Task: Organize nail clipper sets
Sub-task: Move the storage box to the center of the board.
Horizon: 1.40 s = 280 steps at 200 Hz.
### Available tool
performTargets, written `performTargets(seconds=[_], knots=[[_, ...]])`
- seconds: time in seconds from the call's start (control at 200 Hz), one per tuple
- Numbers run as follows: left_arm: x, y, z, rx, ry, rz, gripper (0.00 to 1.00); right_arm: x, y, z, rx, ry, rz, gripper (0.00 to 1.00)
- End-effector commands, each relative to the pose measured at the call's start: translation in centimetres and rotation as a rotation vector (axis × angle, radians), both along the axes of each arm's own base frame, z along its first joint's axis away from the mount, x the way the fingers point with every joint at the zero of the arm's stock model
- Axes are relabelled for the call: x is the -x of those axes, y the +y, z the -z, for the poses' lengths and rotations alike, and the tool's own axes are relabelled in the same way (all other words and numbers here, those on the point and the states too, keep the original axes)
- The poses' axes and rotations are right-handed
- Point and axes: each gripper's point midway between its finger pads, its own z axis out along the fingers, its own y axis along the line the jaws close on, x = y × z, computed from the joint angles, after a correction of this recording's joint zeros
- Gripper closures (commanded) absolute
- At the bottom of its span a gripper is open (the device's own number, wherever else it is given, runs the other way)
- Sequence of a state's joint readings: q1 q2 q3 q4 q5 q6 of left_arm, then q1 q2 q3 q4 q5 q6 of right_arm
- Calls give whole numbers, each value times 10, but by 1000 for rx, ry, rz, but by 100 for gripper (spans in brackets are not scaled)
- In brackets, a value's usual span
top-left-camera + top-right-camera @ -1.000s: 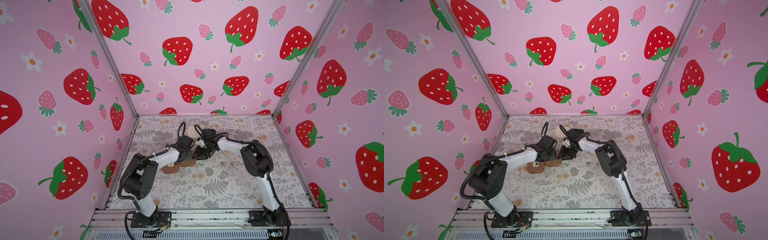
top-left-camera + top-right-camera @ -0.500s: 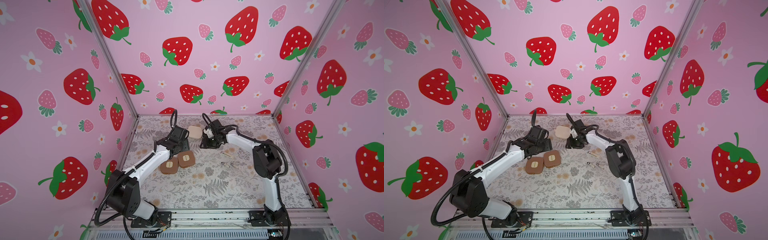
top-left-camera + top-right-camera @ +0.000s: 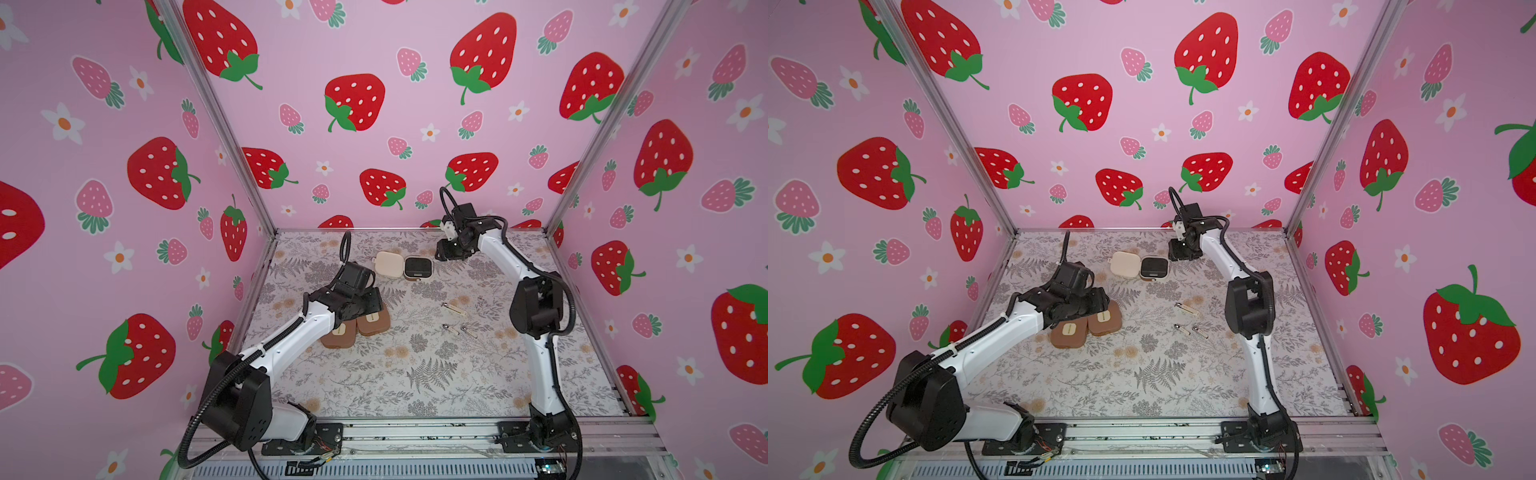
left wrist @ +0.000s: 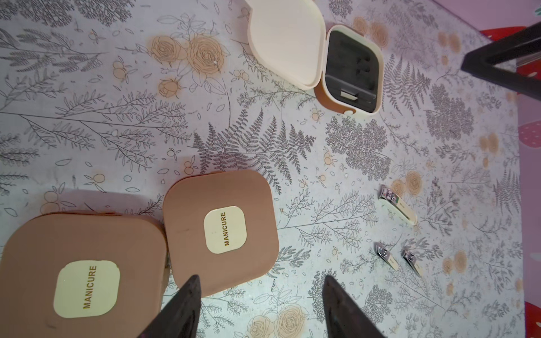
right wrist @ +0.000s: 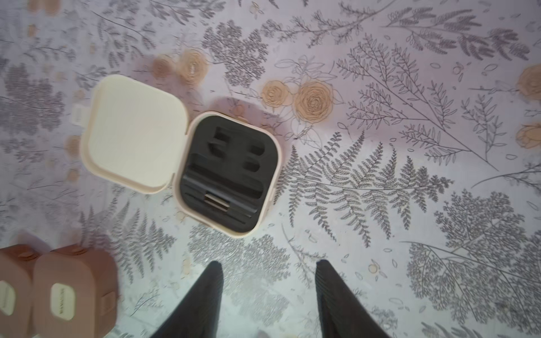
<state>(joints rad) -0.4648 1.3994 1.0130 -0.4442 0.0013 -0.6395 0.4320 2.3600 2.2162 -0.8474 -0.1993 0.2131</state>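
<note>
Loading step, I reckon: cream case sits open mid-frame, clippers loose lower right of it, left gripper and right gripper both spread, empty, so next needs a careful pinch at the case's right edge

the walls are pink with red strawberries and white flowers. metal poles stand in the corners. the table top has grey ferns and tan roses.

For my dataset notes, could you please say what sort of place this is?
Probably a staged robot test booth: strawberry-print walls, a floral table, and the left arm and right arm bolted to an aluminium rail.
</note>
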Motion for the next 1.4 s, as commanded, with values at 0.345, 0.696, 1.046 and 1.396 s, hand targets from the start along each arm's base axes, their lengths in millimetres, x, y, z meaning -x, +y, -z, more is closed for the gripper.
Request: performTargets(seconds=[0.345,0.696,1.046,1.396], knots=[[5,-3,-7,36,-10,-6,33,-11,25,32,-152,63,41,53],[5,-3,-5,29,-4,3,34,-17,25,82,-135,156,127,68],[8,-2,-3,29,3,3,34,-10,23,93,-137,203,178,81],[15,0,-6,42,-5,3,34,37,15,97,-102,270,279,100]])
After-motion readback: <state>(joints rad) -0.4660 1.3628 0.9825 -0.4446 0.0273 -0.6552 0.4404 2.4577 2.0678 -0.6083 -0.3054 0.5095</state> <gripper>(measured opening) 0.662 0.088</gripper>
